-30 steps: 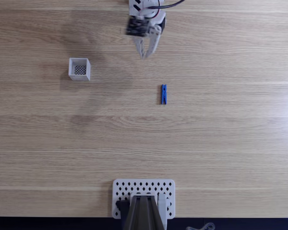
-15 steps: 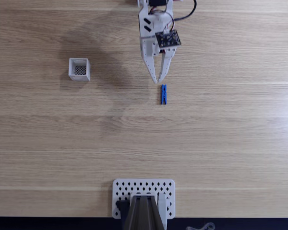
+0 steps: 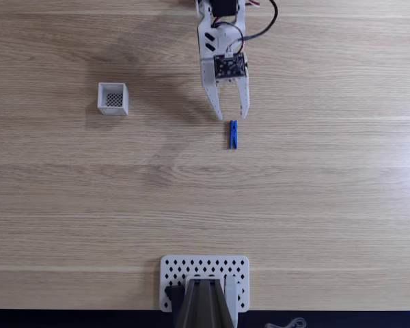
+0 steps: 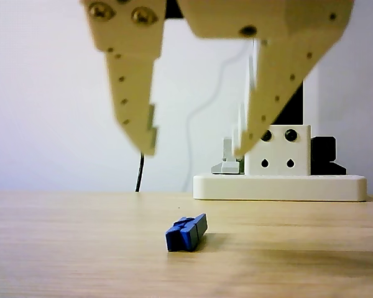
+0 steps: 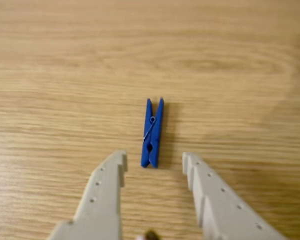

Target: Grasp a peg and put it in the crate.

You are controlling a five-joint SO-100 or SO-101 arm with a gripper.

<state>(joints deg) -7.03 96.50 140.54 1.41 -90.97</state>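
Observation:
A slim blue peg lies flat on the wooden table, lengthwise toward the arm; it also shows as the peg in the wrist view and the peg in the other view. My gripper hangs open just above the peg's near end, its fingertips spread either side of it. The gripper holds nothing, and the gripper is clearly off the table. The small white crate with a dark mesh floor stands upright far to the left in the fixed view.
A white perforated plate carrying a dark mount sits at the bottom edge of the fixed view. The same base stands behind the peg in the other view. Bare wood lies between peg and crate.
The arm swung from the top of the fixed view down toward the peg. Its fingers, nearly together half a second ago, have spread apart above the peg's end.

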